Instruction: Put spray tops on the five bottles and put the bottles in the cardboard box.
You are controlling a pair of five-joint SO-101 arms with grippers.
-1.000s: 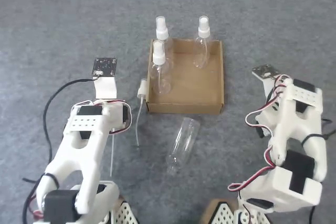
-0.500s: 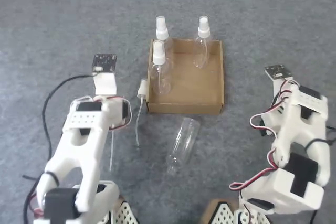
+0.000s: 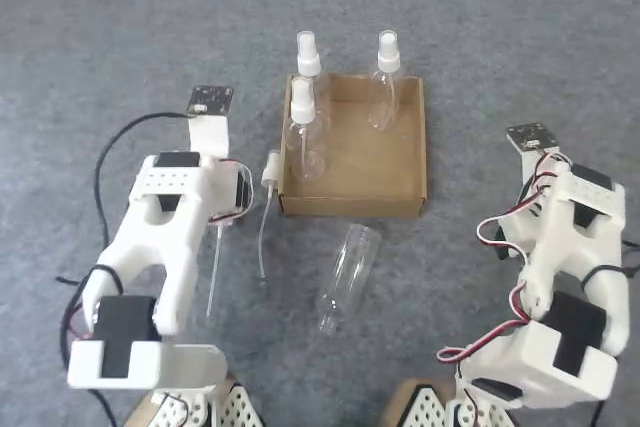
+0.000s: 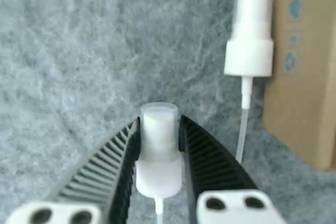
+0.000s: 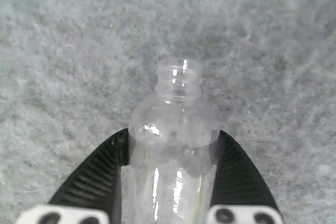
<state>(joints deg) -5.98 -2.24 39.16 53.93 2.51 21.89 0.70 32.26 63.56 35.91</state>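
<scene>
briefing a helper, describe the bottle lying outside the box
Find the cardboard box mid-table. Just in front of its near wall a clear bottle lies on its side on the grey carpet. Unlike the three bottles at the box, it has no spray top.

Finding no legible word, number, label or sign anywhere. Making out only a few small blue printed marks on the outer left wall of the cardboard box (image 4: 310, 77), sitting one above another close to that wall's edge, all too blurred for reading as letters, figures or symbols.
</scene>
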